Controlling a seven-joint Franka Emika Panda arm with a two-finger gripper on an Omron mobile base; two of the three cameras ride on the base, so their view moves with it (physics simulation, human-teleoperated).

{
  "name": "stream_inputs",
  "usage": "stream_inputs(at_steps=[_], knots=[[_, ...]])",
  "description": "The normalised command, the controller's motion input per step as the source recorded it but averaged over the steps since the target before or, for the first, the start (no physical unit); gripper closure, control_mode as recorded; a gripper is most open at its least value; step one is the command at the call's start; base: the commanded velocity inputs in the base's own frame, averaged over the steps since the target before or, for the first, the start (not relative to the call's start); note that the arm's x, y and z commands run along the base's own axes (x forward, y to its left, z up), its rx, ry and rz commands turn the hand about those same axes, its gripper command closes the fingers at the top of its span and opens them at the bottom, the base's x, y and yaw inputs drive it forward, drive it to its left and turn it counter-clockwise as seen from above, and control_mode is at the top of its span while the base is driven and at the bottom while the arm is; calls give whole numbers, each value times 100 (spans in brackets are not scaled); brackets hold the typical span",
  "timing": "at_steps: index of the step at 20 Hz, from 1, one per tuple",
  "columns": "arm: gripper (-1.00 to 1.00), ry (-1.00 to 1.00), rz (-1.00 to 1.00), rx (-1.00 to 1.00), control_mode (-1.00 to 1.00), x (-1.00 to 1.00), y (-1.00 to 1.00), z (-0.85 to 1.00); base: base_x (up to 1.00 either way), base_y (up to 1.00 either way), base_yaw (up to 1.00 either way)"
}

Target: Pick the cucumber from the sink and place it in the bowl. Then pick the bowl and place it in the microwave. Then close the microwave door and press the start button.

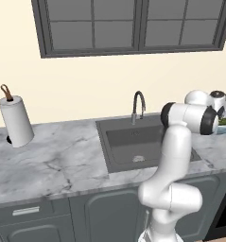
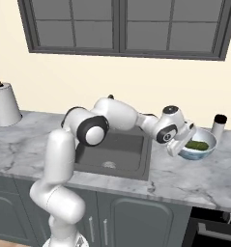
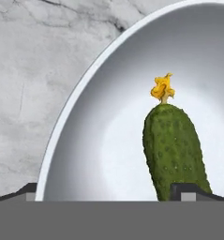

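My two-finger gripper [image 3: 108,194] hangs wide open over the patterned white bowl [image 2: 207,149]; the warty green cucumber [image 3: 175,151] lies inside, seemingly untouched.

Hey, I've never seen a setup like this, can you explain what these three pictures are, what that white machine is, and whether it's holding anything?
It is a white robot arm on a base, in a computer-rendered kitchen. Two pictures come from cameras behind the arm, one to its left, one to its right. The third comes from a camera on its hand, looking along the gripper.

On the marble counter are a dark sink with a faucet, a paper towel roll and a bowl. The cucumber lies inside the bowl, not in the sink.

The gripper is right over the bowl with its fingers spread wide. It holds nothing.
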Motion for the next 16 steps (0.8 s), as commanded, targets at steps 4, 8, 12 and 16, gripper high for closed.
stream_inputs(at_steps=[4,8,12,16], knots=[[100,0,0,0,-100,0,0,-28,0,0,0],[100,0,0,0,-100,0,0,-36,0,0,0],[100,0,0,0,-100,-2,0,-28,0,0,0],[100,0,0,0,-100,-5,0,12,0,0,0]])
